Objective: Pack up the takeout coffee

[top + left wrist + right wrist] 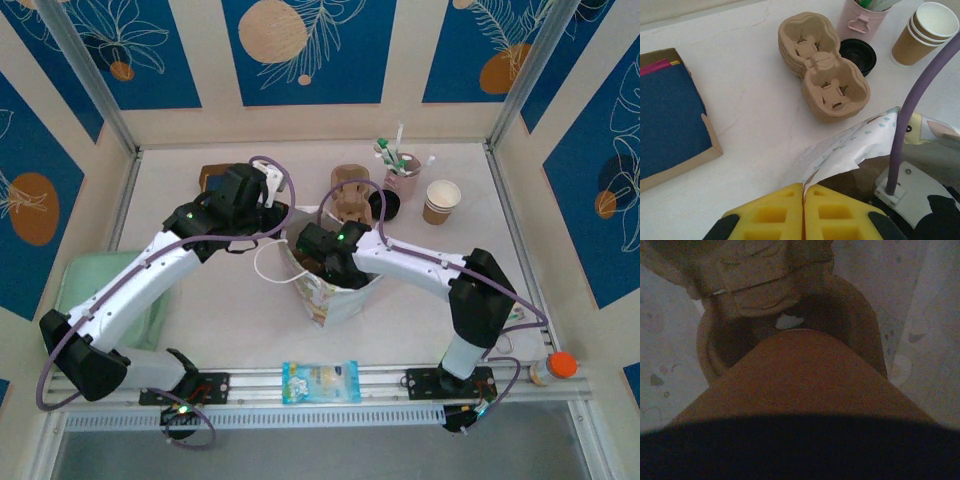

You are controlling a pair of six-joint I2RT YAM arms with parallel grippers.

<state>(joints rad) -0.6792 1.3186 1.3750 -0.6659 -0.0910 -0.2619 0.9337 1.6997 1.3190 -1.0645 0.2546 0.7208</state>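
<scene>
The takeout coffee hangs close under my right gripper inside the paper bag, above a pulp carrier, gripped or not I cannot tell, while my left gripper pinches the bag's rim on the white table between blue leaf-patterned walls.

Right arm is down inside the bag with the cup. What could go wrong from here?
The left gripper pinches only the thin rim of the bag; a slip could let the mouth fold onto the right arm. The takeout coffee hangs over what looks like a carrier, but its alignment is unclear in the dark; letting go now might tip it.
</scene>
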